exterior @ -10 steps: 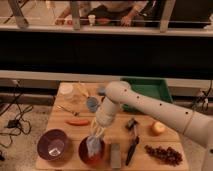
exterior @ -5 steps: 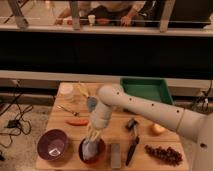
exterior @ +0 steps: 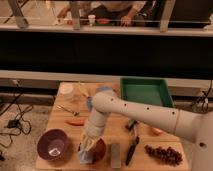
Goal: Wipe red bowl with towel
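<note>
The red bowl (exterior: 101, 151) sits near the front edge of the wooden table (exterior: 107, 127), mostly covered. My gripper (exterior: 89, 142) points down over the bowl's left side and is shut on a pale blue-white towel (exterior: 85, 155). The towel hangs from it into the bowl and over the bowl's left rim. My white arm (exterior: 135, 112) reaches in from the right and hides the table's middle.
A purple bowl (exterior: 53, 145) stands left of the red one. A grey block (exterior: 115, 154), a black knife (exterior: 131, 150) and dark grapes (exterior: 165, 154) lie to the right. A green tray (exterior: 146, 92) is at the back right. A red pepper (exterior: 76, 121) and a white cup (exterior: 66, 90) lie behind.
My gripper has moved left and down toward the front with the towel, dragging it across the red bowl to its left side. The arm's elbow swung left with it.
</note>
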### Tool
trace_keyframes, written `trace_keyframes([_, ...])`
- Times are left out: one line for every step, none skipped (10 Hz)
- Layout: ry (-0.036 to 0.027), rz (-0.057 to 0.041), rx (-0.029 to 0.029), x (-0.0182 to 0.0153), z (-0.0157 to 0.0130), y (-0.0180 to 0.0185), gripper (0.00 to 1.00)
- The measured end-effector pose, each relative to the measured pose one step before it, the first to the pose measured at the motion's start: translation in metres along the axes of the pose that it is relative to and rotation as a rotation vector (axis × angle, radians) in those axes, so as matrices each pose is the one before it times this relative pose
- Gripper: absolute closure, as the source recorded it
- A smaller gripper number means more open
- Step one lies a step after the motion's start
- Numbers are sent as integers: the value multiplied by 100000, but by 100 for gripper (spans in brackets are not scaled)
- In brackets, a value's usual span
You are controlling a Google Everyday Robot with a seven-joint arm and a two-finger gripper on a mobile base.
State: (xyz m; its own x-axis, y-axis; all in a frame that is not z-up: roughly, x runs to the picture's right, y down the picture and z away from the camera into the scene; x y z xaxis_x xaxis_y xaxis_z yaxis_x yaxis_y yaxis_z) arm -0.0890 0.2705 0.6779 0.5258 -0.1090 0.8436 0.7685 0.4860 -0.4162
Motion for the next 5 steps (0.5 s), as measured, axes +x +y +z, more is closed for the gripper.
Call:
trace_keyframes([97, -89, 365, -355, -413, 677, 98])
trace_keyframes([322, 254, 349, 122, -479, 565, 98])
trace_keyframes([1069, 871, 813, 412, -851, 679, 98])
trace_keyframes([1197, 886, 1023, 604, -876, 260, 98])
trace_keyframes([987, 1248, 1184, 730, -800, 174, 98])
